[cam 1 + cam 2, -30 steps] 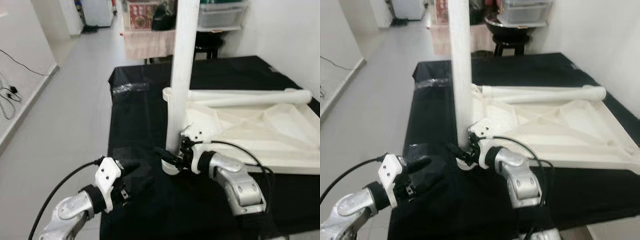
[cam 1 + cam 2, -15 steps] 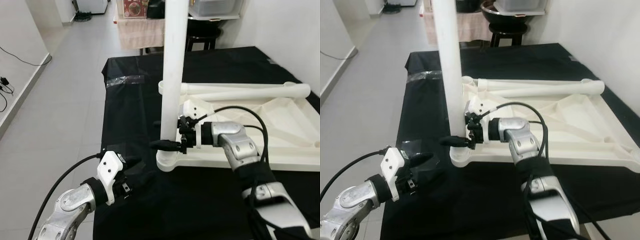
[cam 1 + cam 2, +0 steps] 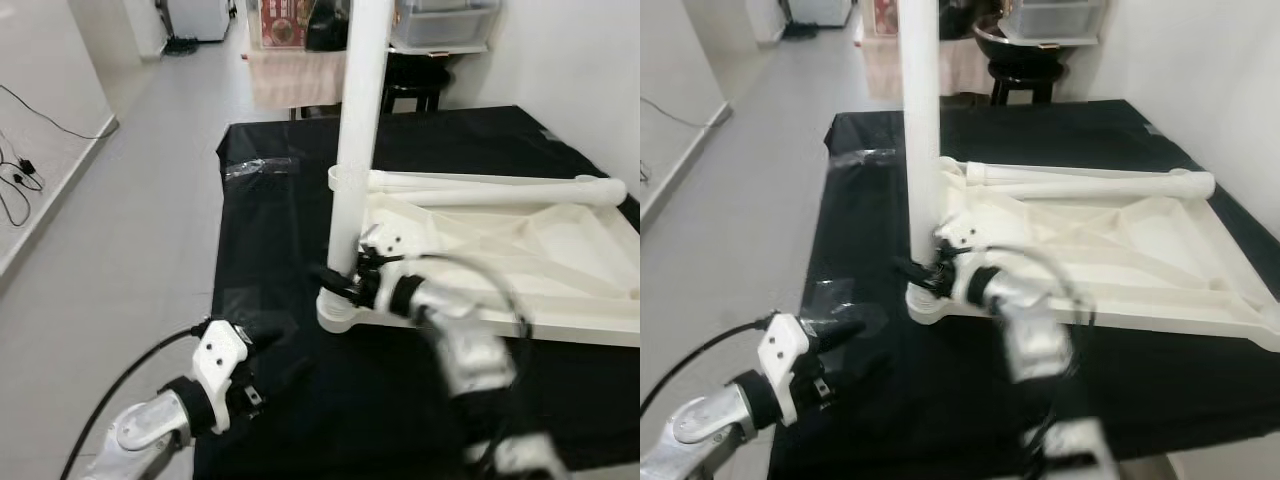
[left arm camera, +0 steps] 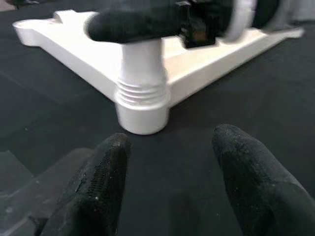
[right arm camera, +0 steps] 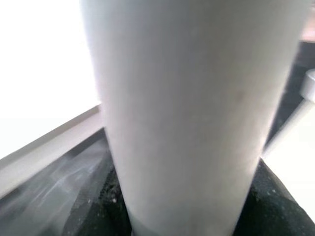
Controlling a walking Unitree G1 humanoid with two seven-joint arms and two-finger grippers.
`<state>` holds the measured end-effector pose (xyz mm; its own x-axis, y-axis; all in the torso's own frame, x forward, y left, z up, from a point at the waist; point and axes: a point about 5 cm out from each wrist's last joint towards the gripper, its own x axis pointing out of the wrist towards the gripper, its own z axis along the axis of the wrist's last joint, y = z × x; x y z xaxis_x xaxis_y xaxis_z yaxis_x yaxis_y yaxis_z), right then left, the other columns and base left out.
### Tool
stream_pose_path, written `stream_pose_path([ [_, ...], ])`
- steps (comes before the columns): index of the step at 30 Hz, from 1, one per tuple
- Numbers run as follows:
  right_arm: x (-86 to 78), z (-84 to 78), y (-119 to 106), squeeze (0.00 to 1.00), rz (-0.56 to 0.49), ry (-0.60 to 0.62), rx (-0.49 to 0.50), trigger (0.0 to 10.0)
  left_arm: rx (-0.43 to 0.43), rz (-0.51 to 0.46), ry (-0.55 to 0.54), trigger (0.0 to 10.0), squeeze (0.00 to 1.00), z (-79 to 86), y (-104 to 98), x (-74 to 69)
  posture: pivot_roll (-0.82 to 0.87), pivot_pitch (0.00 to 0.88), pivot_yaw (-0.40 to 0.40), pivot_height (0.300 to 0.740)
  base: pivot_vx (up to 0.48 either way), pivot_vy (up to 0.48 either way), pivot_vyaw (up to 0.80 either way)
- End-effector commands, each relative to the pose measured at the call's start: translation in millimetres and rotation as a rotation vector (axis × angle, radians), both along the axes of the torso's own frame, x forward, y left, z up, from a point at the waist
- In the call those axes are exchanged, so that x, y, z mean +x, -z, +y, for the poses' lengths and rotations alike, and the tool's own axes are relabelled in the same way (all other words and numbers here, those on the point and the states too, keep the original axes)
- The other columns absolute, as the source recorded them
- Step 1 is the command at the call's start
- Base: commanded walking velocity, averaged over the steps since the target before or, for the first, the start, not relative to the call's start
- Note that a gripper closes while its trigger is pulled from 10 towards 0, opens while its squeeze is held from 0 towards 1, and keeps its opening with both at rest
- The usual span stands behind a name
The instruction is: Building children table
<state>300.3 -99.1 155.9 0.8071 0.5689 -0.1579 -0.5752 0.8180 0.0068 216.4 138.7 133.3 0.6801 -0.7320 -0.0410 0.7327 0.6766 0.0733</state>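
You are looking down on a grey floor (image 3: 130,200) running past a counter (image 3: 270,220) draped in black cloth. Lying upside down on that counter is the white tabletop (image 3: 520,260), ribs facing up, with a loose leg (image 3: 490,190) resting across its far edge. A strip of clear tape is stuck flat on the cloth near the far left corner. Beyond the counter a storage bin (image 3: 440,20) is standing on a shelf; its contents cannot be made out.

The upright leg (image 3: 355,130) is standing in the near left corner socket (image 3: 335,312) of the tabletop. Your right gripper (image 3: 335,280) is reaching in from the tabletop side with its jaws clasping the base of that leg; the right arm is blurred in the head views. The right wrist camera is pressed close to the leg, its black fingers (image 5: 275,206) flanking the white tube.

Your left gripper (image 4: 167,196) is hovering low over the cloth just in front of the socket, jaws spread apart and holding nothing. The left wrist camera is showing thread rings on the leg's base above the socket.
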Motion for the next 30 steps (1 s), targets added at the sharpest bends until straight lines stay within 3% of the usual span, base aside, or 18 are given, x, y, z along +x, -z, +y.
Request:
stream_pose_path([
  [1,-18.2,-4.4,18,0.0,0.099,0.015,-0.087,0.0,0.014,-0.006,-0.02,10.0,0.0,3.9,1,3.4,0.01,0.088,-0.001,0.74,0.0,0.0,0.0],
  [5,-10.3,2.1,12,0.0,0.048,-0.079,-0.126,0.0,0.022,-0.011,-0.014,10.0,0.0,3.4,1,6.4,0.02,0.089,-0.008,0.74,0.0,0.0,0.0],
  [6,-4.2,2.9,13,0.0,0.051,-0.096,-0.136,9.8,0.027,-0.013,-0.012,10.0,0.0,3.4,1,7.2,0.02,0.089,-0.008,0.74,0.0,0.0,0.0],
  [7,-2.1,7.2,12,1.0,0.052,-0.189,-0.122,10.0,0.03,-0.014,-0.019,10.0,0.0,3.2,1,7.7,0.03,0.088,-0.005,0.74,0.0,0.0,0.0],
  [10,1.2,10.6,4,1.0,0.025,-0.343,-0.078,10.0,0.031,-0.015,-0.033,10.0,0.0,2.1,1,8.9,0.03,0.084,-0.01,0.74,0.0,0.0,0.0],
  [11,1.2,10.6,4,1.0,0.025,-0.343,-0.078,10.0,0.031,-0.015,-0.033,10.0,0.0,2.1,1,8.9,0.03,0.084,-0.01,0.74,0.0,0.0,0.0],
  [12,3.9,8.8,-11,1.0,-0.058,-0.44,-0.059,10.0,0.031,-0.015,-0.04,10.0,0.0,0.7,0,10.2,0.03,0.083,-0.012,0.74,0.0,0.0,0.0],
  [14,5.6,7.4,-17,1.0,-0.097,-0.476,-0.063,10.0,0.031,-0.014,-0.041,10.0,0.0,0.1,0,10.9,0.03,0.083,-0.012,0.74,0.0,0.0,0.0],
  [15,8.9,5.2,-21,0.0,-0.108,-0.537,-0.054,10.0,0.036,-0.014,-0.038,10.0,0.0,-0.8,0,11.6,0.03,0.076,-0.015,0.74,0.0,0.0,0.0],
  [19,18.5,2.0,-34,0.0,-0.102,-0.68,-0.084,10.0,0.042,-0.01,-0.029,10.0,0.0,-3.2,2,12.8,0.04,0.069,-0.016,0.74,0.0,0.0,0.0],
  [26,34.9,6.9,-42,0.0,-0.07,-0.795,-0.084,10.0,0.039,-0.004,-0.021,10.0,0.0,-7.3,4,13.4,0.04,0.059,-0.023,0.74,0.0,0.0,0.0],
  [27,38.5,8.4,-42,0.0,-0.064,-0.804,-0.086,6.5,0.038,-0.003,-0.018,10.0,0.0,-8.4,4,13.5,0.04,0.059,-0.026,0.74,0.0,0.0,0.0],
  [28,40.9,9.1,-41,0.0,-0.063,-0.819,-0.085,5.2,0.038,-0.003,-0.017,10.0,0.0,-9.4,4,13.5,0.04,0.059,-0.027,0.74,0.0,0.0,0.0],
  [29,42.2,9.5,-40,0.0,-0.053,-0.834,-0.07,0.0,0.038,-0.003,-0.016,10.0,0.0,-10.5,4,13.5,0.04,0.057,-0.029,0.74,0.0,0.0,0.0],
  [30,43.2,9.0,-39,0.0,-0.048,-0.852,-0.059,0.0,0.038,-0.003,-0.016,10.0,0.0,-11.3,4,13.5,0.04,0.058,-0.03,0.74,0.0,0.0,0.0],
])
